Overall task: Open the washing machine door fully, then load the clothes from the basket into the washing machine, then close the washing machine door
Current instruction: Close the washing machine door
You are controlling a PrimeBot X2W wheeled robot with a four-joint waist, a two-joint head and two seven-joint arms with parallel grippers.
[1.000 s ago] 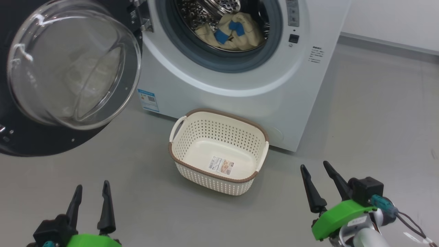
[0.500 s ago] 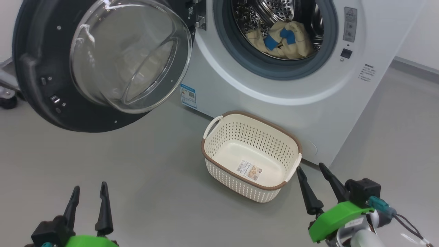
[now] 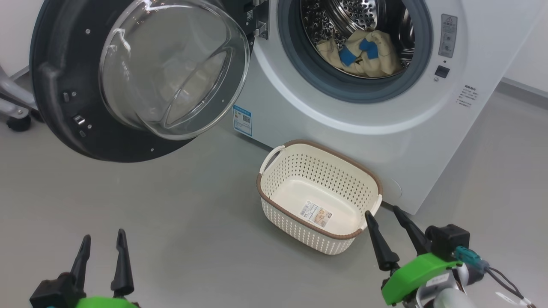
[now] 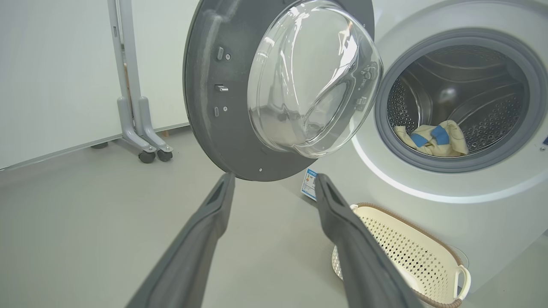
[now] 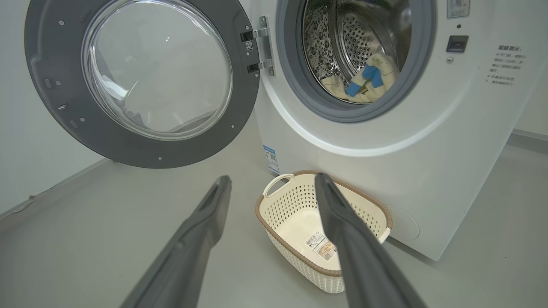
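Observation:
The white washing machine (image 3: 342, 141) stands ahead with its round black-rimmed door (image 3: 55, 85) swung wide open to the left. Cream clothes (image 3: 364, 53) with blue patches lie inside the steel drum, also seen in the wrist views: clothes (image 4: 432, 139), clothes (image 5: 368, 79). The cream basket (image 3: 274, 201) sits on the floor against the machine's front, with only a label on its bottom. My left gripper (image 3: 102, 239) is open low at the left, far below the door. My right gripper (image 3: 383, 214) is open, its fingertips just right of the basket's near corner.
A grey wheeled stand (image 4: 141, 128) is on the floor left of the door (image 4: 214, 85), by a white wall. Grey floor spreads between my grippers and the machine (image 5: 428, 171). The basket (image 5: 282, 222) lies below the door opening.
The head camera has turned left and tilted, shifting the whole picture right. Both grippers stay open and sit slightly lower in the view. Nothing in the scene has moved.

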